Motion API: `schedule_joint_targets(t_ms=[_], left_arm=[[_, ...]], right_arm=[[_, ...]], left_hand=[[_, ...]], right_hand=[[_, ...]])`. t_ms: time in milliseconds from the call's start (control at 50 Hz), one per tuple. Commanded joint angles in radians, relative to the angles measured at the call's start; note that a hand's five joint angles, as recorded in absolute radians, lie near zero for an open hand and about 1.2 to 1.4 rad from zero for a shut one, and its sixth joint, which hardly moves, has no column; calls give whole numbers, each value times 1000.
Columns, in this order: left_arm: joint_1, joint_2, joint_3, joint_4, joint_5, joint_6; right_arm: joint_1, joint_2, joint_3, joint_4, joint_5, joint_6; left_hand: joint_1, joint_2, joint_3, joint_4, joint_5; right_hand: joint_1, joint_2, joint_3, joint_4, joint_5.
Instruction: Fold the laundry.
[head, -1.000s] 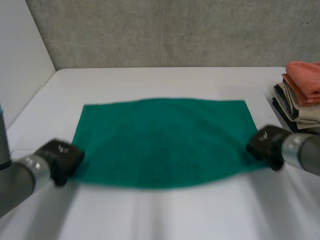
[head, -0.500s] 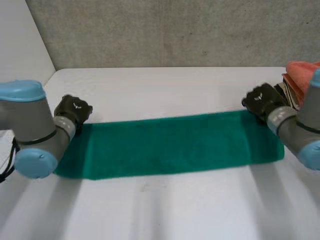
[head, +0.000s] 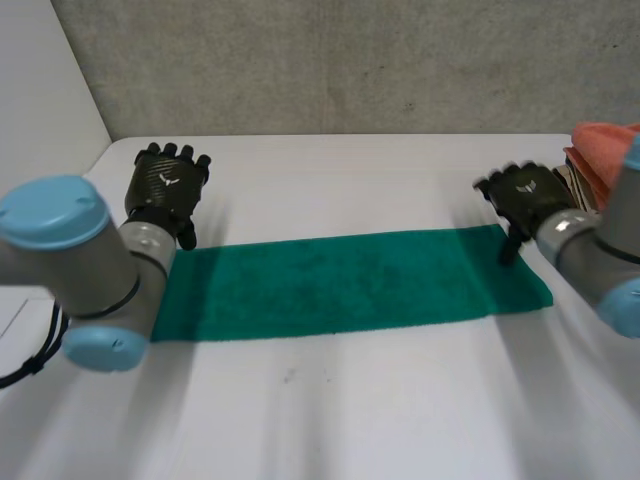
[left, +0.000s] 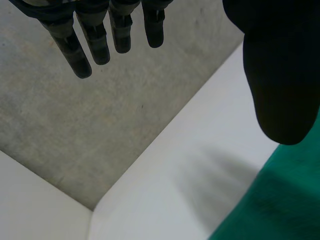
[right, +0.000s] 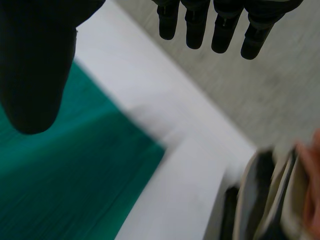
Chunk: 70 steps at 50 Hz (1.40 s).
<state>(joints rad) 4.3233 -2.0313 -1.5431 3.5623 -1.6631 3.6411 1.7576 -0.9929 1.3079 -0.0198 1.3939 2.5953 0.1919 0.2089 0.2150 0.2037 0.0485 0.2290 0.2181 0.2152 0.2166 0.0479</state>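
On the counter (head: 350, 410) lies one green towel (head: 340, 285), a long narrow band running from side to side, apparently doubled over. Just beyond its far left corner hovers the left robot hand (head: 165, 190), fingers (left: 95, 40) straight and spread, holding nothing. The right robot hand (head: 525, 200) hangs at the far right corner, equally wide and empty. That makes two robot hands, one towel, and one stack (head: 605, 150) of folded pieces beside the right end, orange on top; its layers are too hidden to count. I judge the towel light, soft and limp, with a grippy nap. It is best pinched at the two corners of a short end, both layers together, so nothing sags.
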Motion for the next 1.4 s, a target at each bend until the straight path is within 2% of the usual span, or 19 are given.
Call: schedule_joint_targets(t_ms=[20, 100, 160, 280, 340, 440, 520, 680, 740, 820, 920, 1060, 1140, 1220, 1320, 1340, 1360, 1380, 1400], left_arm=[[6, 137, -205, 95, 153, -245], [13, 145, -250, 110, 304, -404], [12, 148, -253, 112, 345, -423], [7, 154, -256, 112, 344, -423], [6, 161, -258, 110, 344, -423], [6, 197, -264, 109, 341, -423], [7, 233, -265, 102, 339, -437], [4, 289, -267, 98, 339, -440], [4, 302, -267, 98, 339, -440], [10, 322, -264, 98, 338, -438], [24, 367, -261, 99, 338, -438], [64, 457, -267, 96, 332, -440], [78, 477, -290, 79, 309, -447], [88, 477, -310, 75, 301, -449], [93, 470, -331, 76, 302, -449], [93, 468, -333, 76, 302, -449], [93, 467, -333, 76, 302, -449], [93, 465, -333, 76, 302, -449], [93, 462, -333, 76, 302, -449]], right_arm=[[-145, -43, 163, 120, -151, -50], [-168, -39, 186, 107, -184, -73], [-176, -27, 186, 84, -187, -78], [-175, 16, 180, 29, -181, -84], [-179, 36, 172, -5, -177, -86], [-199, 34, 168, -28, -165, -96], [-263, 19, 183, -31, -135, -132], [-380, -71, 194, -26, -29, -337], [-385, -81, 194, -32, -9, -365], [-299, -102, 192, -40, -30, -328], [-59, -127, 162, -147, -122, -181], [229, -132, 140, -311, -222, -92], [451, -57, 139, -380, -294, -77], [578, 52, 130, -417, -341, -87], [648, 155, 94, -428, -340, -80], [649, 166, 87, -428, -331, -80], [649, 171, 80, -420, -323, -80], [646, 168, 76, -413, -300, -69], [646, 162, 80, -410, -282, -66]], left_hand=[[-11, -28, -34, -23, -42], [13, -4, -10, 1, -18], [16, -1, -7, 4, -15], [22, 5, -1, 10, -10], [22, 5, -1, 10, -10], [22, 5, -1, 10, -10], [22, 5, -1, 10, -10], [22, 5, -1, 10, -10], [22, 5, -1, 10, -10], [22, 5, -1, 10, -10], [22, 5, -1, 10, -10], [19, 2, -4, 7, -12], [16, -1, -7, 4, -15], [13, -4, -10, 1, -18], [10, -7, -13, -2, -21], [10, -7, -13, -2, -21], [10, -7, -13, -2, -21], [10, -7, -13, -2, -21], [7, -10, -16, -5, -24]], right_hand=[[99, 110, 113, 111, 105], [199, 210, 213, 212, 206], [211, 222, 225, 224, 218], [346, 357, 359, 358, 352], [1165, 1176, 1179, 1177, 1171], [1167, 1178, 1181, 1180, 1174], [1167, 1178, 1181, 1180, 1174], [1167, 1178, 1181, 1180, 1174], [1167, 1178, 1181, 1180, 1174], [1167, 1178, 1181, 1180, 1174], [1167, 1178, 1181, 1180, 1174], [1167, 1178, 1181, 1180, 1174], [1167, 1178, 1181, 1180, 1174], [1167, 1178, 1181, 1180, 1174], [1167, 1178, 1181, 1180, 1174], [1093, 1104, 1106, 1105, 1099], [781, 792, 795, 793, 788], [272, 283, 286, 285, 279], [180, 191, 194, 192, 186]])
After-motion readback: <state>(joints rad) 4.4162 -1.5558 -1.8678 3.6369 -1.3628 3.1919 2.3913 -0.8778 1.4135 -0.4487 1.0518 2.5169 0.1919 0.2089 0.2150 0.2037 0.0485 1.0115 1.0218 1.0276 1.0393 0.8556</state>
